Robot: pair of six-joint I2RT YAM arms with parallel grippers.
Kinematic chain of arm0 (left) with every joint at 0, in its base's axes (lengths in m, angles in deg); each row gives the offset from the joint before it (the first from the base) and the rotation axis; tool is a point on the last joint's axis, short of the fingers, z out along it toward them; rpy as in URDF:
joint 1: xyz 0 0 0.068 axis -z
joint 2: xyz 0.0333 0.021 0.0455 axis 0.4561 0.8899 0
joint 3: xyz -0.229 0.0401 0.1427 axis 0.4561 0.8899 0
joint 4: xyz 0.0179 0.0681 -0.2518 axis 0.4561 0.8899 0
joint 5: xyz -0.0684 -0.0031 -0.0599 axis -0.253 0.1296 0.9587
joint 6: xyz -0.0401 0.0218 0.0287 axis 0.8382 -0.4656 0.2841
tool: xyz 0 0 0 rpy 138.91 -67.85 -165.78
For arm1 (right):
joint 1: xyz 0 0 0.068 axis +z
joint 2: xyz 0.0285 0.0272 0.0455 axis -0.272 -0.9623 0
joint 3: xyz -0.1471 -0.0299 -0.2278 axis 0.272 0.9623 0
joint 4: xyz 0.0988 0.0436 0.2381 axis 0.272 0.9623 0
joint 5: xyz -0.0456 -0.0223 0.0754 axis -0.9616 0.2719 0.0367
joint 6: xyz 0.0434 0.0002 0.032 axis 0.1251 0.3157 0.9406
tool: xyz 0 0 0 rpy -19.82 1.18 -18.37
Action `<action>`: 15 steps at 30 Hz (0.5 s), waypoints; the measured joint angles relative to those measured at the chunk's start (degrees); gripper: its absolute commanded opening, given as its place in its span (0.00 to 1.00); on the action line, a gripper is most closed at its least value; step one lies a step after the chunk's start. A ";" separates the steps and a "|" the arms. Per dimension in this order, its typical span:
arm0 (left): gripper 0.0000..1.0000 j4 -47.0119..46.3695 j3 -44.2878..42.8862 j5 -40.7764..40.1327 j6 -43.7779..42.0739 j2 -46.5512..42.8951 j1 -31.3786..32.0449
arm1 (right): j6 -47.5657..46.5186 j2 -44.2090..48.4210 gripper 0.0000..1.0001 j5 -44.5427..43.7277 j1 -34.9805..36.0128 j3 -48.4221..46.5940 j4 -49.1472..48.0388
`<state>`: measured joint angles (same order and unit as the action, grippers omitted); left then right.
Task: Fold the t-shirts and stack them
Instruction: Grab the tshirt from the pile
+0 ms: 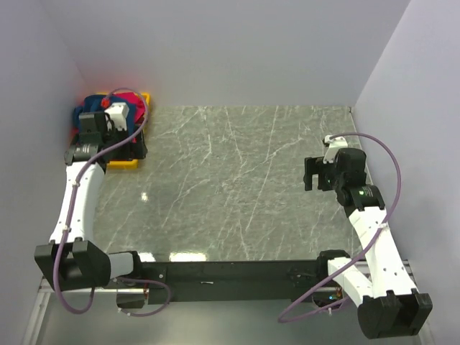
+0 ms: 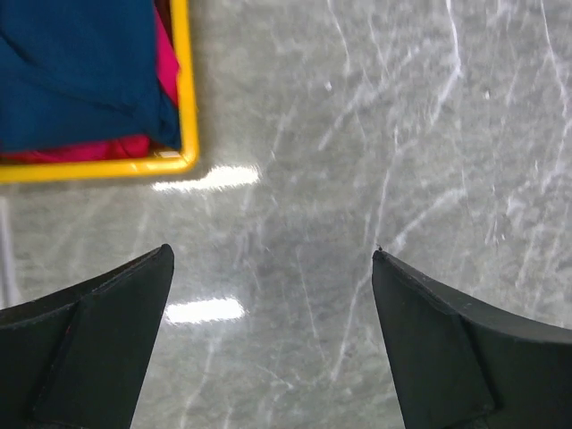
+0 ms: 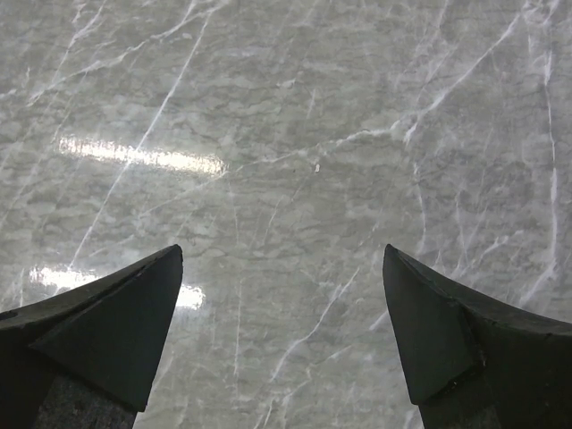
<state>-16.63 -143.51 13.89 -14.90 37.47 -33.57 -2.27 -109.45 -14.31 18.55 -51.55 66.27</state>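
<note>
**At Far Left, Heaped Unfolded**

At the table [image 1: 237,187]'s far left corner, found a yellow bin [image 2: 183,107] holding navy t-shirt [image 2: 71,71] over pink t-shirt [image 2: 80,147]. Noted left gripper [image 2: 271,253] beside it, right gripper [image 3: 282,250] over bare tabletop, jaws wide on both.

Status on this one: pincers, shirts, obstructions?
Left pincer open, right pincer open, both empty. Blue shirt, pink shirt heaped in yellow bin. Nothing blocking.

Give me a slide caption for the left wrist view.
Left gripper open over the grey marble table, near the yellow bin, where a navy blue t-shirt lies over a red-pink t-shirt.
</note>
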 measured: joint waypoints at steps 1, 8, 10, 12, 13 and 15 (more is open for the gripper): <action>0.99 0.35 -1.60 -0.35 -0.20 0.90 -0.04 | -0.09 -0.48 0.99 0.02 0.00 -0.31 0.07; 0.99 1.88 -18.97 1.62 -0.94 12.02 -7.85 | -0.42 -1.81 1.00 0.31 -0.02 -2.54 0.92; 0.99 1.86 -25.51 1.68 -0.72 17.00 -10.78 | -0.42 -1.84 1.00 0.50 0.00 -2.89 0.98; 0.99 1.51 -30.49 1.73 0.13 21.29 -12.96 | -0.42 -1.84 1.00 0.83 0.00 -2.95 1.07; 0.99 1.33 -32.98 1.68 0.81 23.74 -13.97 | -0.42 -1.86 1.00 1.07 0.00 -2.95 1.18; 0.99 1.29 -37.00 1.70 1.84 27.63 -15.47 | -0.39 -1.95 1.00 1.57 0.00 -2.95 1.29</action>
<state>-15.34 -180.51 15.60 -13.06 65.10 -49.04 -2.67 -111.40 -12.74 18.55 -54.50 67.56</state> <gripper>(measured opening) 0.995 0.994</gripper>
